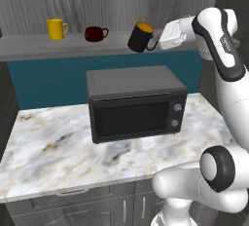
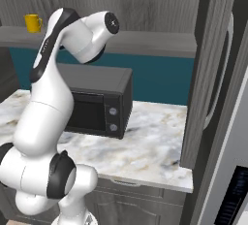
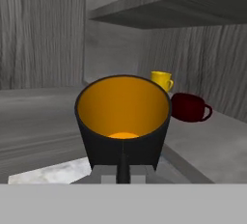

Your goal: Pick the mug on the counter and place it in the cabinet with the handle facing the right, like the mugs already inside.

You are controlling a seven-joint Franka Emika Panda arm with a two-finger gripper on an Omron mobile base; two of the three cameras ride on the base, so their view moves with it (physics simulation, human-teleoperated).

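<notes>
The gripper is clamped on the tilted mug, seemingly by its handle, at the cabinet's open front.

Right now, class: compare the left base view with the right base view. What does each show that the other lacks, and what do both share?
Left base view alone: the black mug tilted at the shelf edge, handle toward the gripper shut on it, and the dark red cup. Right base view alone: a tall grey panel right of the counter. Shared: yellow mug, microwave, marble counter, arm.
</notes>
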